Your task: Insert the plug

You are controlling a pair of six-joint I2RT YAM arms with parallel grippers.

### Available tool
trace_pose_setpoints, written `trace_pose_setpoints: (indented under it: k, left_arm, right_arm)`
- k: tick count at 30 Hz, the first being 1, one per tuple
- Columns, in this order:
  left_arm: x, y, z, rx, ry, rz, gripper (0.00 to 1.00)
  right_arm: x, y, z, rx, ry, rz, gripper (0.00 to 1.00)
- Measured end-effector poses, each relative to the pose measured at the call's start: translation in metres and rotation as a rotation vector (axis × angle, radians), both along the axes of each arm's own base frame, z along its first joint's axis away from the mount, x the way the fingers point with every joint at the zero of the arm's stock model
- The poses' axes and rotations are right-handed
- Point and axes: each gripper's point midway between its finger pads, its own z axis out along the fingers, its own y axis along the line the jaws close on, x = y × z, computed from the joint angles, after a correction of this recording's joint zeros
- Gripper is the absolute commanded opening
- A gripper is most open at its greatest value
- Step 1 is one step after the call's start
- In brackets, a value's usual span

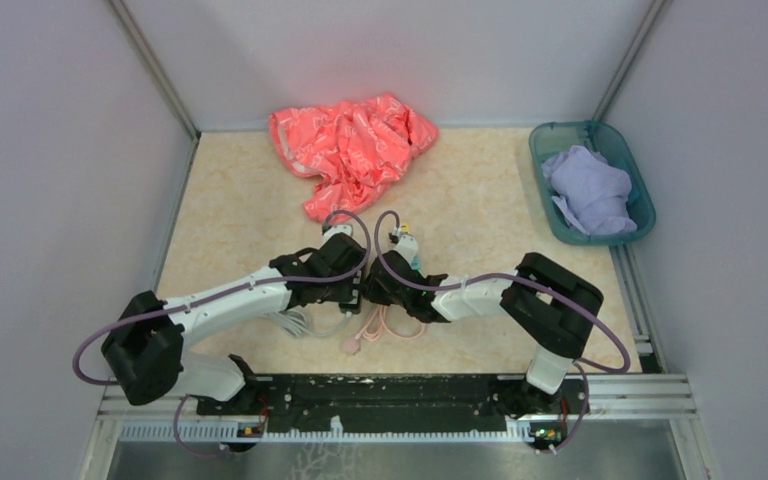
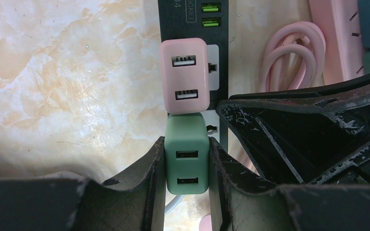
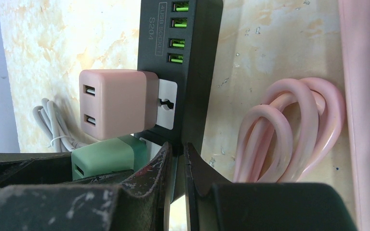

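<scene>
A green two-port USB plug [image 2: 187,154] is clamped between my left gripper's [image 2: 187,144] fingers. It butts against a pink plug [image 2: 184,79] seated in the black power strip [image 2: 183,19]. In the right wrist view the green plug [image 3: 106,156] sits at the strip's [image 3: 192,72] socket face under the pink plug [image 3: 113,103]; its prongs are hidden. My right gripper [image 3: 177,149] is shut on the strip's thin edge. In the top view both grippers [image 1: 355,285] [image 1: 378,285] meet at mid-table.
A coiled pink cable [image 3: 289,125] and a pink power strip [image 3: 366,96] lie right of the black strip, a white cable [image 3: 53,125] to its left. A red cloth [image 1: 350,145] lies at the back. A teal basket [image 1: 640,225] with purple cloth [image 1: 590,190] stands back right.
</scene>
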Motion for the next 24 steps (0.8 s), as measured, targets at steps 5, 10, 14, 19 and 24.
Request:
trace_pose_setpoints:
  k: [5,10,14,19,24]
  left_arm:
    - [-0.0012,0.0002,-0.0010,-0.009,-0.025,0.028,0.00]
    - [-0.0023,-0.0006,-0.0022,0.017,-0.065,0.036,0.00]
    - [-0.0026,-0.0019,-0.0040,0.045,-0.085,0.032,0.00]
    - [-0.0027,-0.0027,-0.0058,0.058,-0.098,0.032,0.00]
    - [-0.0055,0.0011,-0.0074,0.029,-0.111,0.046,0.00]
  right_arm:
    - [0.0001,0.0001,-0.0004,0.000,0.000,0.000,0.12]
    - [0.0001,0.0002,-0.0004,0.000,-0.001,0.001,0.12]
    - [0.0000,0.0004,-0.0005,-0.001,-0.001,0.002,0.12]
    - [0.0000,0.0003,-0.0008,-0.002,-0.001,0.002,0.12]
    - [0.0000,0.0006,-0.0004,0.000,-0.002,0.002,0.11]
